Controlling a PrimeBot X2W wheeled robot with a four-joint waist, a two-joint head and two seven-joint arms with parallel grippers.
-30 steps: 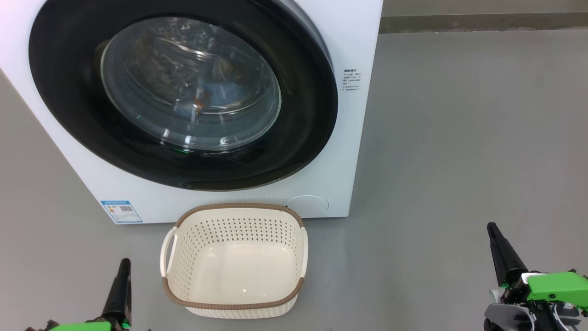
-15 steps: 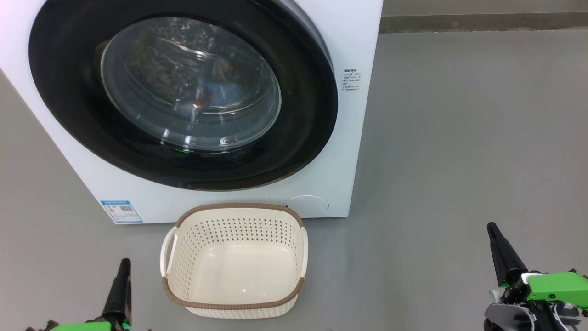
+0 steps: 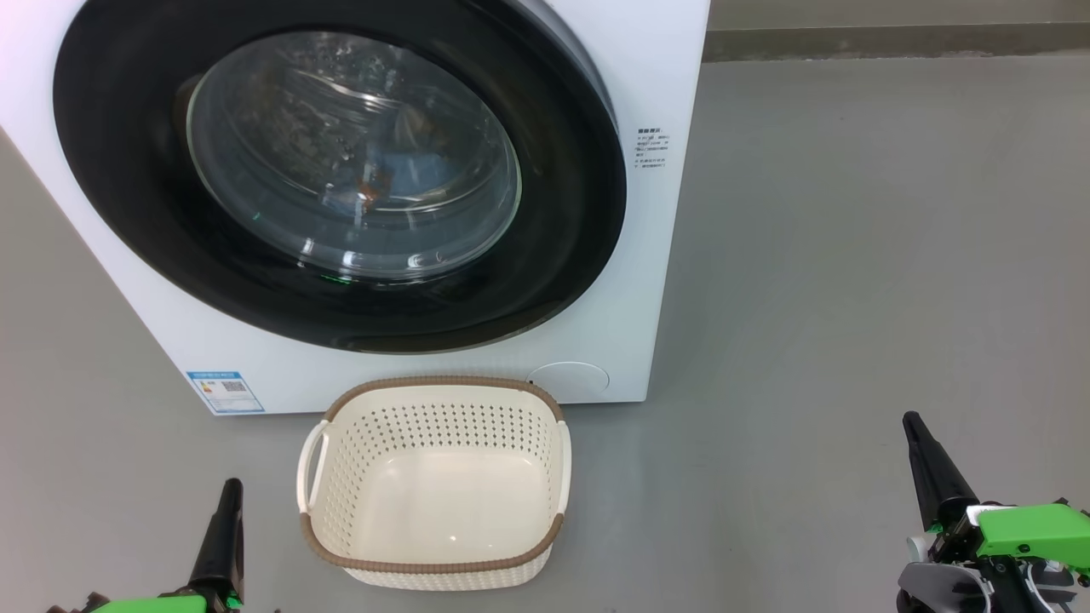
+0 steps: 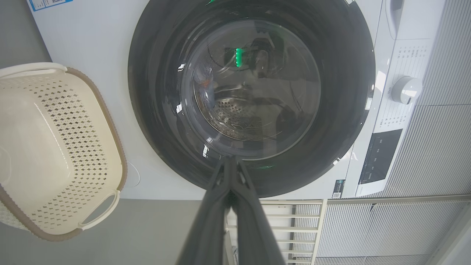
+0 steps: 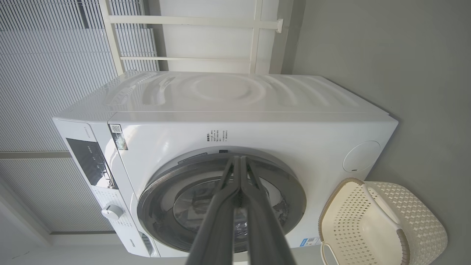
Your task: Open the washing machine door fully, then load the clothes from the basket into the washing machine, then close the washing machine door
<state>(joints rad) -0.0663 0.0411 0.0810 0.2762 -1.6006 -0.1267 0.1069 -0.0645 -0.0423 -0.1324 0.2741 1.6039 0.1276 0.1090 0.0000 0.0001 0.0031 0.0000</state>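
Our left gripper (image 4: pixel 230 159) and right gripper (image 5: pixel 240 157) flank the basket (image 3: pixel 443 380), fingers pressed together | washing machine (image 3: pixel 668 85) just behind basket | washing machine door (image 3: pixel 566 221) closed, clothes (image 3: pixel 383 183) behind its glass

The floor (image 3: pixel 851 255) is smooth, plain grey and matt, without any pattern or joints that I can see. On the far side it meets a darker grey band (image 3: pixel 894 40), which runs along the foot of a paler wall (image 3: pixel 894 10). In the left wrist view, pale panels (image 4: pixel 438 154) with fine, close ribs cover the far surface; whether they are blinds or cladding I cannot tell. Next to them is a white frame (image 4: pixel 290 202) made of thin bars. The light is soft and even, and the shadows on the floor are faint.
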